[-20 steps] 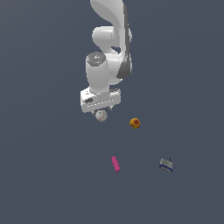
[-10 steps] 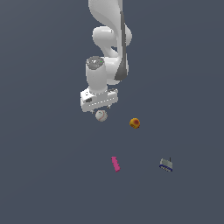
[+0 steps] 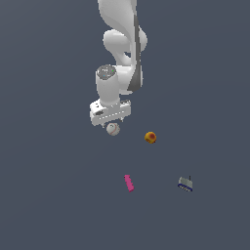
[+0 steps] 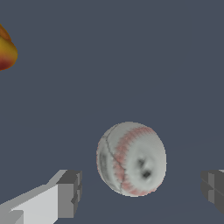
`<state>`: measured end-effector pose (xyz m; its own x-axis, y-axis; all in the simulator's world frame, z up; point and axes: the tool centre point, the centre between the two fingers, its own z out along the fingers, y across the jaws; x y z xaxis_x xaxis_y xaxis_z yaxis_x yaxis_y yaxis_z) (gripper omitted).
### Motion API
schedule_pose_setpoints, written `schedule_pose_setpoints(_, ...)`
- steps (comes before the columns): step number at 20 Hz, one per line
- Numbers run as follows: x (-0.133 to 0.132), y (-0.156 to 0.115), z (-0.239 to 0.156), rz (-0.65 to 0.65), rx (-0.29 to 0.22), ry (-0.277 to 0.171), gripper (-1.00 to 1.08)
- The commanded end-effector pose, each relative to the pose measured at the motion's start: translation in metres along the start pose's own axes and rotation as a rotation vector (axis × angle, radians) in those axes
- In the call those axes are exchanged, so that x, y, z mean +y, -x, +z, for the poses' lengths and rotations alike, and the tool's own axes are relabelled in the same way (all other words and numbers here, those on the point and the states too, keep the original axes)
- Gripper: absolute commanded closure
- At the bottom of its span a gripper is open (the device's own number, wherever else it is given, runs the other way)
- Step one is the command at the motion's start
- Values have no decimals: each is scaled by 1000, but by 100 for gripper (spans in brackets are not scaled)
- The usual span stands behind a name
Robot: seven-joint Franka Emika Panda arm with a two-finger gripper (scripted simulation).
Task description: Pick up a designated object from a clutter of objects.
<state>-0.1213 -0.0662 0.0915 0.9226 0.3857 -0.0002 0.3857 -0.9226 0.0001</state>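
The designated object, a white baseball (image 3: 113,129) (image 4: 131,159) with red stitching, lies on the dark grey floor. My gripper (image 3: 113,125) (image 4: 142,192) hangs directly over it and stands open. In the wrist view one finger (image 4: 70,192) shows on each side of the ball, each with a clear gap to it. The rest of the clutter lies apart: an orange-red ball (image 3: 151,137) (image 4: 6,50), a pink bar (image 3: 129,183) and a grey-blue block (image 3: 185,184) with a thin prong.
The orange-red ball is the nearest neighbour, a short way off toward the exterior view's right. The pink bar and the block lie further toward the front of that view. The floor is flat, with no edges or walls in view.
The hand has come down slightly over the baseball. The ball and the other items have not moved.
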Motion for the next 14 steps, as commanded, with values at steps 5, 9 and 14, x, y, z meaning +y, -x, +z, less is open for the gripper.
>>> schedule_pose_setpoints(5, 0, 1, 24, -1, -1, 0, -92)
schedule_pose_setpoints(9, 0, 1, 37, -1, 0, 0, -92)
schedule_pose_setpoints(14, 0, 1, 45, -2, 0, 0, -92)
